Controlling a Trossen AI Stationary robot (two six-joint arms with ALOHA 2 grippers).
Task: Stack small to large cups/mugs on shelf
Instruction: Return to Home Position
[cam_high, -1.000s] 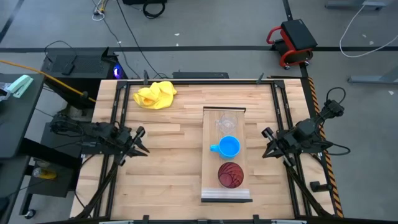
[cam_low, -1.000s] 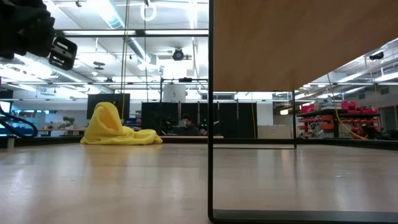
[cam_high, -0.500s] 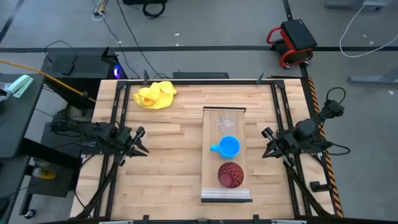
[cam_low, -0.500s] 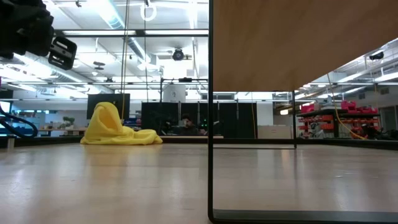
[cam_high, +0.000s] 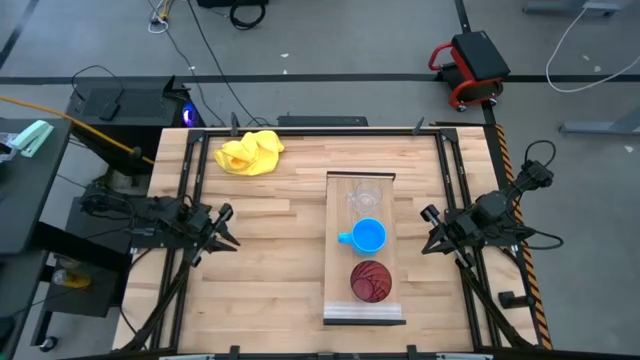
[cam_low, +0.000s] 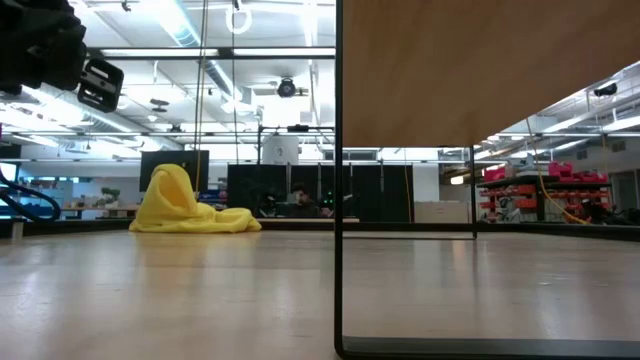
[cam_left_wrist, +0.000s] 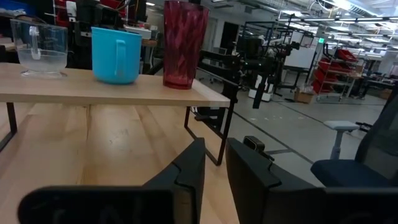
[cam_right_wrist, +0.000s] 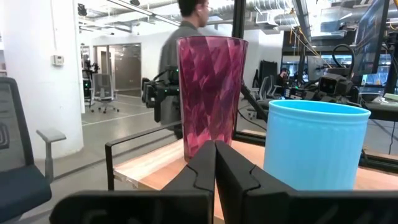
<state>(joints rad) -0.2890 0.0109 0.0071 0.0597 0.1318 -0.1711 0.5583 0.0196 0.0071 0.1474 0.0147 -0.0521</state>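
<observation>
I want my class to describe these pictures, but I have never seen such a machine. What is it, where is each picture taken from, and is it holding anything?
It is a robot with two arms at a table. One camera looks straight down, one looks level across the tabletop, and one sits on each wrist. On a raised shelf stand a clear mug, a blue mug and a red cup in a row. A yellow cloth lies apart on the table. The left gripper and right gripper wait at the sides, holding nothing.

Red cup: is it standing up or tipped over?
Standing up. The red cup stands straight on the shelf, its open rim on top, beside the blue mug.
</observation>
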